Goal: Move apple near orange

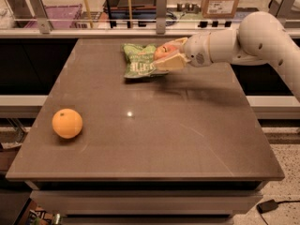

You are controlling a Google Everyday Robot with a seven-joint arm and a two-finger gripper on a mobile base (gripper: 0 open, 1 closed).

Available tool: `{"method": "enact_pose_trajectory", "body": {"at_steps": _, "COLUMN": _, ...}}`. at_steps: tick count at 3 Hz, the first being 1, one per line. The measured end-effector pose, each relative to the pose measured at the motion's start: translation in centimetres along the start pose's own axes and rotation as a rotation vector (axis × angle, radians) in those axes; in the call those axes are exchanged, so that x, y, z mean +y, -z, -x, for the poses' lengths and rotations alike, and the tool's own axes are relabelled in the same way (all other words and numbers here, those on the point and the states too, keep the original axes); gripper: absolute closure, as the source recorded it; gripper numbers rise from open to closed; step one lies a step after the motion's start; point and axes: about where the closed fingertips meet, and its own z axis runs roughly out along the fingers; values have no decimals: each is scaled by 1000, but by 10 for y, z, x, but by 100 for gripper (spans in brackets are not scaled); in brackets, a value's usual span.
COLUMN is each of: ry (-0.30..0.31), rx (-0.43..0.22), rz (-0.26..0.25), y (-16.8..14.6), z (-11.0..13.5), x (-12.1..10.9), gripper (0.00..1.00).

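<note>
Gripper (pixel 166 56): fingers clamping the apple (pixel 162 52), hovering over the right edge of the green chip bag (pixel 138 63). Orange (pixel 67 123): sitting well apart from the bag, front-left, on the table (pixel 187 135).

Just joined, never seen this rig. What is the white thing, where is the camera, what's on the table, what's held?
One camera, looking down at a brown table from its near side; where it is mounted is not on record. The white limb coming in from the right is the robot's single arm. At its tip sits the gripper, two fingers that close like a clamp. It hangs over the far part of the table, at the right edge of a green snack bag, shut on the apple. The orange lies alone near the table's left front, well apart from the apple. The job: bring the apple next to it.
</note>
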Motion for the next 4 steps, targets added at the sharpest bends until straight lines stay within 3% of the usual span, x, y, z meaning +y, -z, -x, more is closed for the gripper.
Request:
{"method": "enact_pose_trajectory", "body": {"at_steps": 2, "ry": 37, "rx": 33, "rz": 37, "y": -16, "z": -3, "x": 73, "gripper": 100}}
{"method": "enact_pose_trajectory", "body": {"at_steps": 4, "ry": 64, "rx": 21, "rz": 62, "y": -29, "z": 2, "x": 132, "gripper": 100}}
